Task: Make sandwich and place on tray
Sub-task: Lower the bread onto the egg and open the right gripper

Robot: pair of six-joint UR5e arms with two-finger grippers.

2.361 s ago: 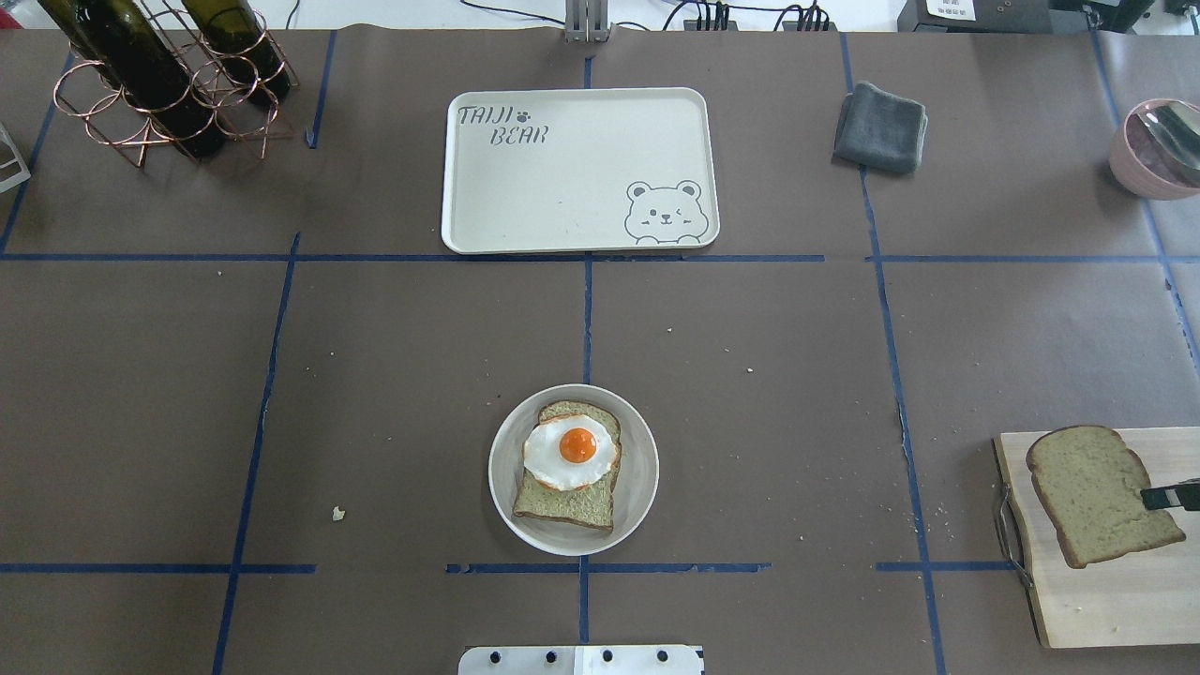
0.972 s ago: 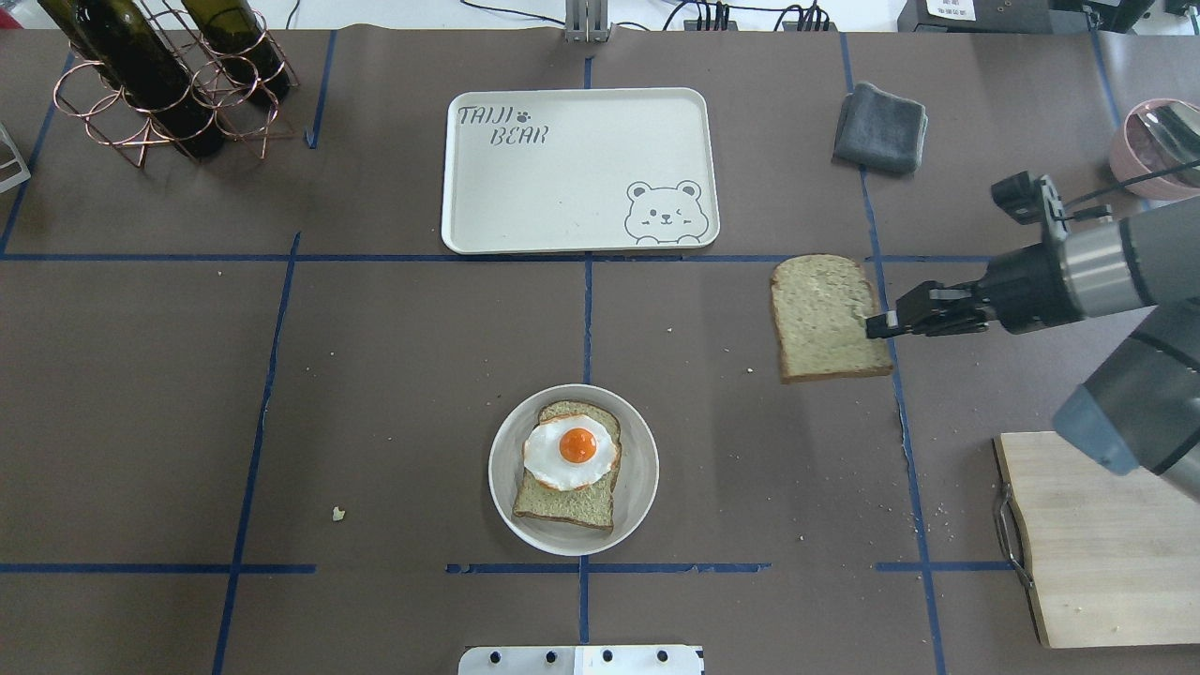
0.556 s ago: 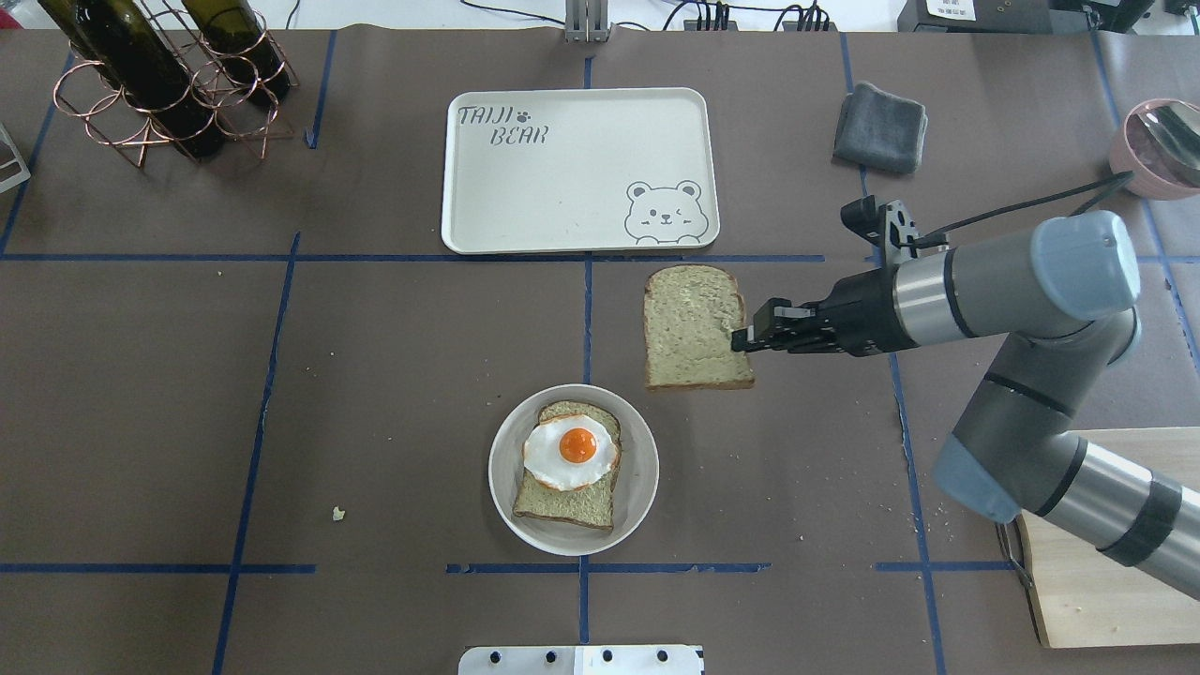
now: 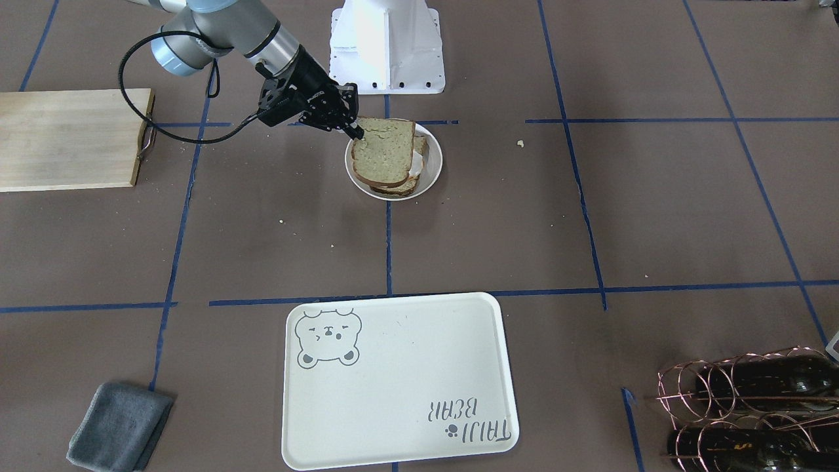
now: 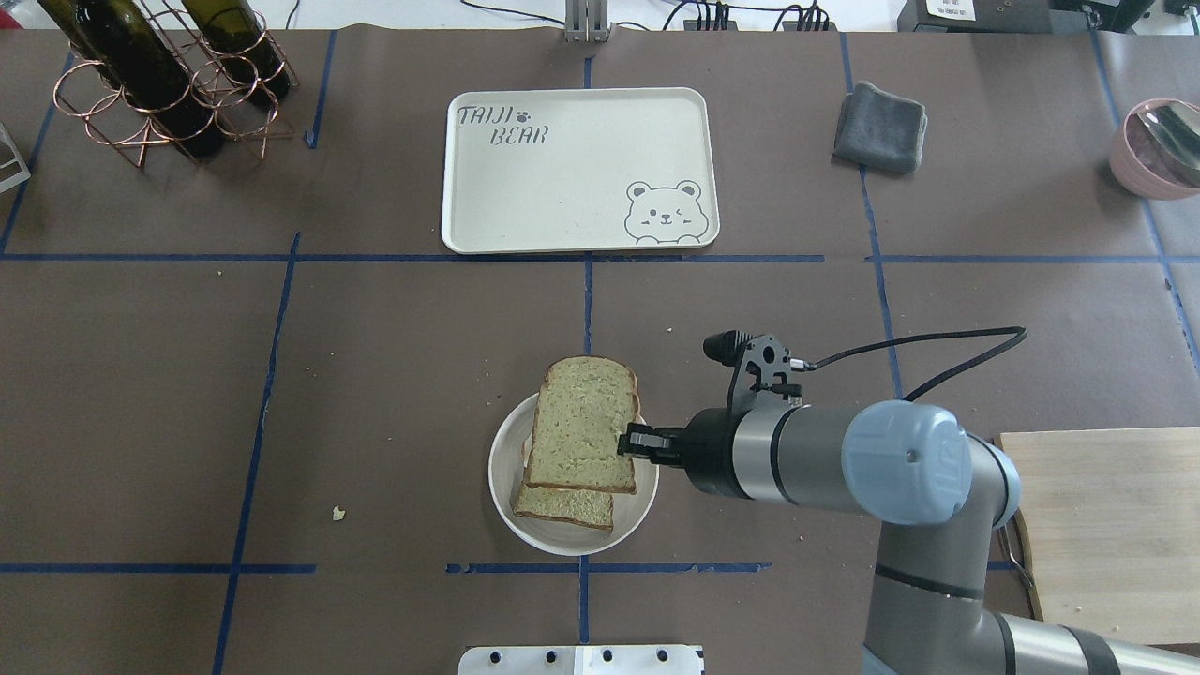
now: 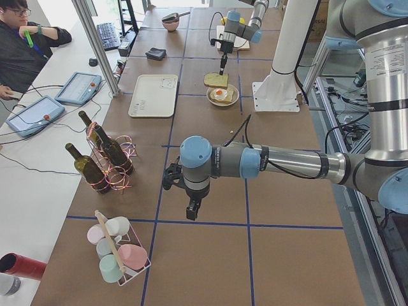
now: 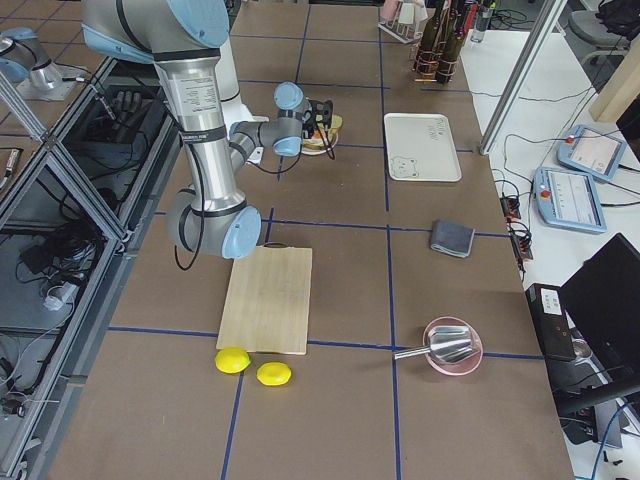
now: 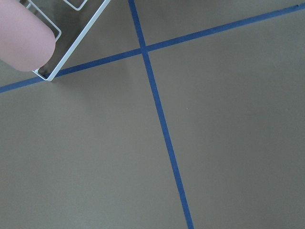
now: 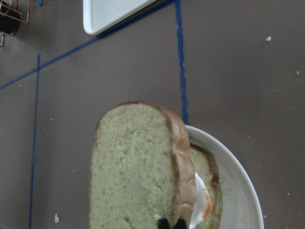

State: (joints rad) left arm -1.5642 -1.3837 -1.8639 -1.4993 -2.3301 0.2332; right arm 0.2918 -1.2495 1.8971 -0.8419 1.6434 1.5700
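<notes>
The right end effector (image 5: 626, 441) is pinching the edge of the top slice (image 5: 586, 422) of bread, holding it over the plate (image 5: 641, 492). The slice is covering most of the egg (image 9: 200, 200) and the lower slice (image 5: 562, 506), but it is sitting offset toward the tray (image 5: 562, 169) and overhanging the plate's far rim. Whether it is touching the egg cannot be told. The tray is lying well apart, farther out on the desk (image 5: 375, 375). The left end effector (image 6: 193, 209) is hanging over the desk far from the plate, and whether it is spread or pressed together cannot be told.
</notes>
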